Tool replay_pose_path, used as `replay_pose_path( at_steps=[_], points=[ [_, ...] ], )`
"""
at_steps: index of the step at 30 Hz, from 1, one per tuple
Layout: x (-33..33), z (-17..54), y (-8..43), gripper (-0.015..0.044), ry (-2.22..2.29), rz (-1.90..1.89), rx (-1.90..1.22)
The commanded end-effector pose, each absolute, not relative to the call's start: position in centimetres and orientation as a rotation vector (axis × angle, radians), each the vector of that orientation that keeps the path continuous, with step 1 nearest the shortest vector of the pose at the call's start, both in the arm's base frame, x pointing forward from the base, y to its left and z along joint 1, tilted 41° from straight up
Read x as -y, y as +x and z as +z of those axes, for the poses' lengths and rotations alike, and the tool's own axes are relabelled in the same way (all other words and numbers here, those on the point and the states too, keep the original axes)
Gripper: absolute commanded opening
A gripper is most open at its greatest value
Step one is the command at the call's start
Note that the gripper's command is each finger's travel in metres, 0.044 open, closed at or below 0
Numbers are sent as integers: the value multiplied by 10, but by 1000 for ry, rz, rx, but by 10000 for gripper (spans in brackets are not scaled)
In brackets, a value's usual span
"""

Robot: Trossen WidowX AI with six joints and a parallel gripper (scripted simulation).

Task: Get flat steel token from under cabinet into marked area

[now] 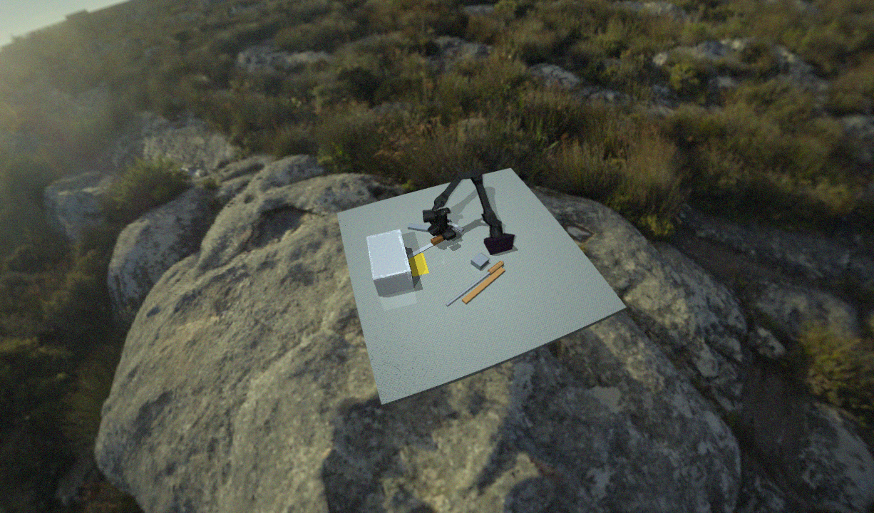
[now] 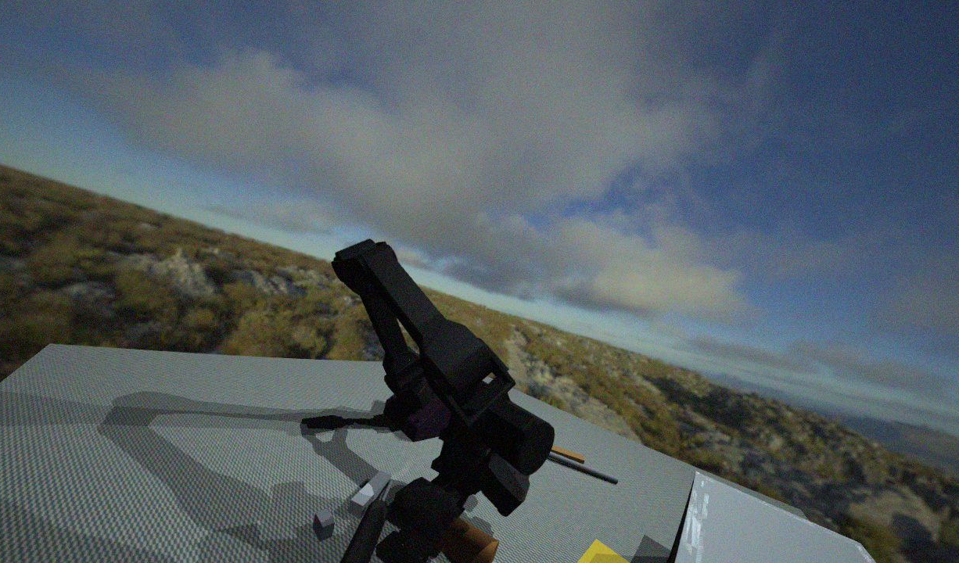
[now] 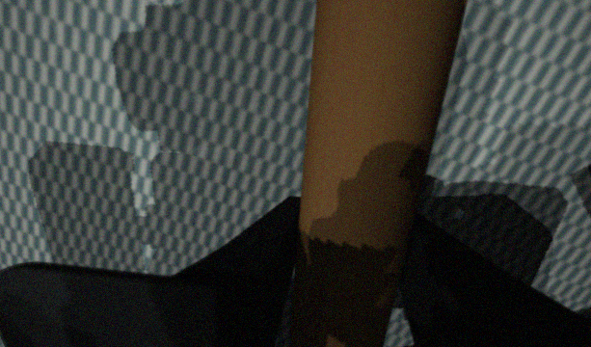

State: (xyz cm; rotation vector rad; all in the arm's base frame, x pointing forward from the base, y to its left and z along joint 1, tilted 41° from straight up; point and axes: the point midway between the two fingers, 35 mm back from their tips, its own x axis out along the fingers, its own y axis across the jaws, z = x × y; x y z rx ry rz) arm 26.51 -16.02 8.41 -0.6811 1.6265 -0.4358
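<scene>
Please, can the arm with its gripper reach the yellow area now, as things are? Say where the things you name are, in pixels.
Probably yes. The gripper (image 1: 449,235) (image 3: 346,214), shut on the orange handle (image 1: 437,240) (image 3: 377,96), is near the yellow area (image 1: 420,263) (image 2: 600,553), and I see nothing tall between; but the held tool's blade (image 1: 422,249) might touch first.

Counter (image 1: 491,331) (image 2: 224,378), pale grey-green with a fine woven pattern, bearing: one white cabinet (image 1: 388,255) (image 2: 770,525); one yellow marked area (image 1: 420,263) (image 2: 599,553) in front of it; one small grey block (image 1: 479,261); one thin grey rod with orange handle (image 1: 472,286); one flat orange strip (image 1: 484,285), just beside the rod.
</scene>
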Motion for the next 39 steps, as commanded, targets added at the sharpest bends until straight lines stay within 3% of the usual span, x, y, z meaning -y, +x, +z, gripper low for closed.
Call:
replay_pose_path(
  at_steps=[1, 39],
  points=[
    [160, 84, 273, 0, -679, -441, -1623],
    [156, 77, 318, 0, -678, -442, -1620]
  ],
)
